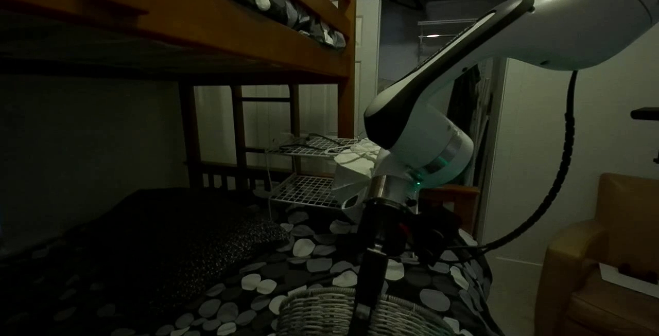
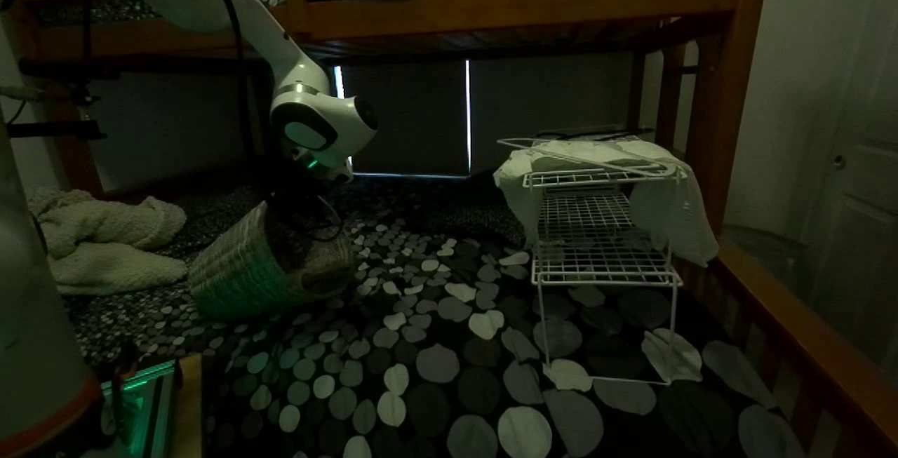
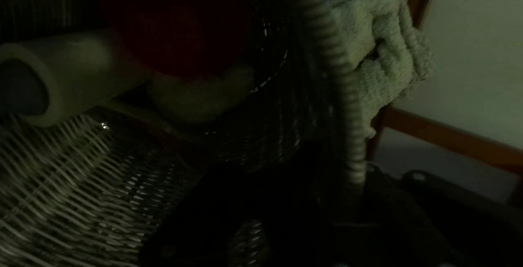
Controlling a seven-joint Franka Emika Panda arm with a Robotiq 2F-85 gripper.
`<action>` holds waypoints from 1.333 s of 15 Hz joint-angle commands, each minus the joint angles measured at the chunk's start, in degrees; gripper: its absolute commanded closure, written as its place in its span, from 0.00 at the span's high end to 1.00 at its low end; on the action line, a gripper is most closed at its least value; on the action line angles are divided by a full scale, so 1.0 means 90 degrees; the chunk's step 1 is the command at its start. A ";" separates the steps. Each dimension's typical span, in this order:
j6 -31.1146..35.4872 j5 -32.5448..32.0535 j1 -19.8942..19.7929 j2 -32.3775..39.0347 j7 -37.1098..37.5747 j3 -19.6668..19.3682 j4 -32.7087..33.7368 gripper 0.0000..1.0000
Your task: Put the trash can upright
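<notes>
Wicker trash can [image 2: 242, 268] being held aslant by its rim

At the left of an exterior view, a cream blanket [image 2: 112, 226] is being borne in a heap by dotted bedding [image 2: 435, 367]. Just to its right, the trash can is being held tilted over the bedding, its base low at the left, its mouth turned up and rightward. Its rim is being pinched by the gripper [image 3: 349, 173], closed on it from both sides. Inside, a pale roll [image 3: 81, 70] and a round red thing [image 3: 175, 34] are being contained. Well apart to the right, a white wire rack [image 2: 605, 283] is being topped by a pale covering [image 2: 694, 226]; beyond, a round grey shape [image 2: 761, 247] is being partly hidden by a wooden rail [image 2: 807, 328].
</notes>
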 commanded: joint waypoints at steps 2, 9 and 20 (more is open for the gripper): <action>-0.0565 -0.0741 0.0003 -0.0821 -0.0225 0.0099 0.0178 0.04; -0.1546 -0.3604 0.0213 -0.1787 0.1629 0.0341 0.1304 0.04; -0.1560 -0.5794 0.0150 -0.1611 0.1932 0.0138 0.2032 0.04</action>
